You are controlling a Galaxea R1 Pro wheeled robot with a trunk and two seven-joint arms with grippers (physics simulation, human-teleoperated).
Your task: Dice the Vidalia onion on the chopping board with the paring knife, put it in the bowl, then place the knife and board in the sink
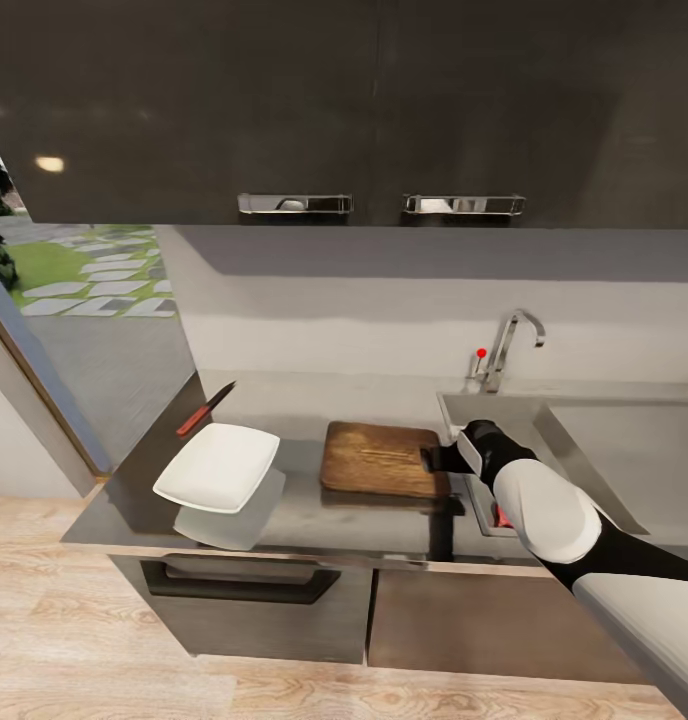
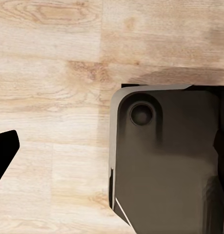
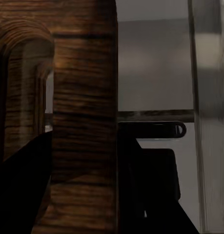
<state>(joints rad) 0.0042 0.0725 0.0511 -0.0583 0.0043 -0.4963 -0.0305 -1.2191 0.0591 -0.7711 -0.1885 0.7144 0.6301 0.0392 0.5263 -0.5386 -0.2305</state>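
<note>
Going left to right along the bench (image 1: 314, 515): the paring knife (image 1: 205, 411) lies near the back left corner, red handle toward the left edge, blade pointing toward the back wall. Just in front of it sits the bowl (image 1: 218, 466), white and square, close to the front left corner; I cannot make out any diced onion in it at this size. The chopping board (image 1: 382, 459) lies flat in the middle, its right short end at the rim of the sink (image 1: 584, 470).

My right gripper (image 1: 436, 459) is at that short end. In the right wrist view the chopping board's (image 3: 82, 122) grain fills the space between my fingers, one finger (image 3: 19, 190) in the handle hole and the other outside the end edge, so I judge the gripper closed on the board's edge beside the handle hole. My left gripper hangs low over the wooden floor (image 2: 53, 73); two dark fingertips show, far apart, so I judge it open.

The step in hand looks like moving the board into the sink. Next I should lift the end clear of the rim, swing right and lower it into the basin, then fetch the knife.
</note>
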